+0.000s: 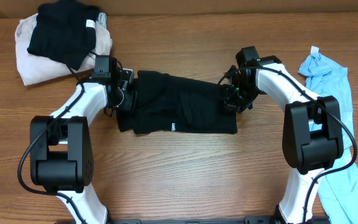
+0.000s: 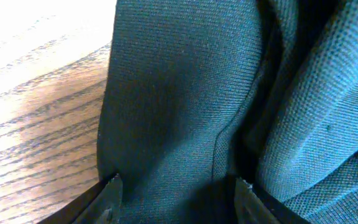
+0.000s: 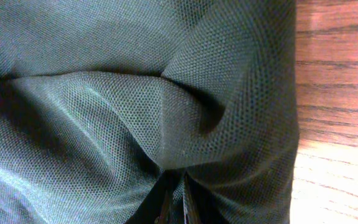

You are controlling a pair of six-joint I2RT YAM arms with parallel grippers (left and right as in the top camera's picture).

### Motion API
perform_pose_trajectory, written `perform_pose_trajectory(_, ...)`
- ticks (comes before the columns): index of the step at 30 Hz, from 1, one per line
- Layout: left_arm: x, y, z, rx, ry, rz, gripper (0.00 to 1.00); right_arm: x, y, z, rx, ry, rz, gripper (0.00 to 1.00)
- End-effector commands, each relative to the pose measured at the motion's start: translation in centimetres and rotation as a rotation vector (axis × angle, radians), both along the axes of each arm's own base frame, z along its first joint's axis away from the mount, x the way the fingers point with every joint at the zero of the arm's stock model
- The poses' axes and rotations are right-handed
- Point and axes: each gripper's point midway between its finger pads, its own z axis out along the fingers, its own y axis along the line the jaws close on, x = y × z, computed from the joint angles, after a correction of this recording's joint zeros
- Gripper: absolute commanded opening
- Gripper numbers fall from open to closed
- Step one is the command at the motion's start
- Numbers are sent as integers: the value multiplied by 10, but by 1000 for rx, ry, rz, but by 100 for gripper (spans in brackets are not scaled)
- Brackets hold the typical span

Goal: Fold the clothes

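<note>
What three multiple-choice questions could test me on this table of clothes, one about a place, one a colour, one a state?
1. Where does the light blue garment lie? A) at the far right B) in the middle C) at the far left.
2. The black garment at far left rests on fabric of what colour? A) red B) cream C) green.
3. How are the right arm's fingers set? A) wide open over bare wood B) shut on the black shirt C) holding a cup.
Answers: A, it trails down the overhead view's right side; B, the cream garment shows beneath it; B, the wrist view shows them pinching a pucker of cloth.
</note>
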Motion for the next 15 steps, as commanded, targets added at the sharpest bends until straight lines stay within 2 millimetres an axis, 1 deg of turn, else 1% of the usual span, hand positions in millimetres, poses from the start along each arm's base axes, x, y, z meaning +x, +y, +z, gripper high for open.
perform_pose_trajectory(1,-21,4,-37,-10,119,34,62,-5,-1,-3,-9,14,6,11)
perform_pose_trajectory(2,-21,4,-37,-10,120,34,57,-5,-2,-3,-13,14,6,11)
perform_pose_trajectory(4,-22,4,-37,-10,126,36,21,-5,-2,-4,-16,14,6,11)
perform_pose_trajectory(5,-24,4,-37,-11,132,42,7,-5,-2,-3,-15,14,6,11)
perform_pose_trajectory(6,-25,4,-37,-11,139,46,4,-5,-2,-4,-16,14,6,11)
perform_pose_trajectory(10,-26,5,-31,-4,161,47,4,-6,-2,-3,-16,16,5,11)
perform_pose_trajectory(12,-21,6,-19,2,171,48,4,-7,-2,-3,-16,21,5,11)
perform_pose_trajectory(15,-9,6,12,1,173,48,4,-9,-3,-3,-18,32,6,10)
